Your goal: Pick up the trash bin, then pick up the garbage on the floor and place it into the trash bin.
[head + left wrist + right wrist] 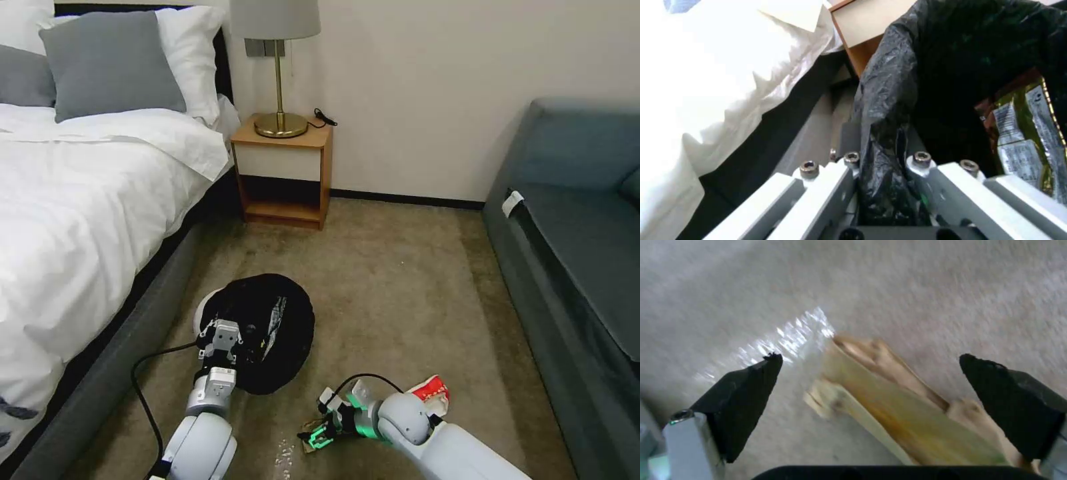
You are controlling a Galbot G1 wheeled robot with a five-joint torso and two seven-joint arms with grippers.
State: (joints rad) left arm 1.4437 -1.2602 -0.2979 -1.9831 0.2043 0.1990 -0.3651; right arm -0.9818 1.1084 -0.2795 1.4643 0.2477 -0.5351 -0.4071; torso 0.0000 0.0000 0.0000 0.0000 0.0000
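Nearest, the right gripper (pixel 319 430) sits low over the floor (pixel 413 293), just right of the bin and closer to the robot, its jaws spread wide either side of the brown paper (pixel 889 400) without touching it, apparently lined up to close on the piece. A clear wrapper (pixel 786 336) glints on the carpet just beside the paper, and the red-white packet (pixel 432 392) lies beyond the right arm, away from the bin. Further out, the left gripper (pixel 223 340) is clamped on the left rim of the bin (pixel 263 330), black bag (pixel 889 140) pinched between its fingers (pixel 831 186); holding it there seems meant to keep the mouth within the other arm's reach. A yellow-black wrapper (pixel 1027 133) already lies inside the bin. Beyond the bin stands the nightstand (pixel 283 173).
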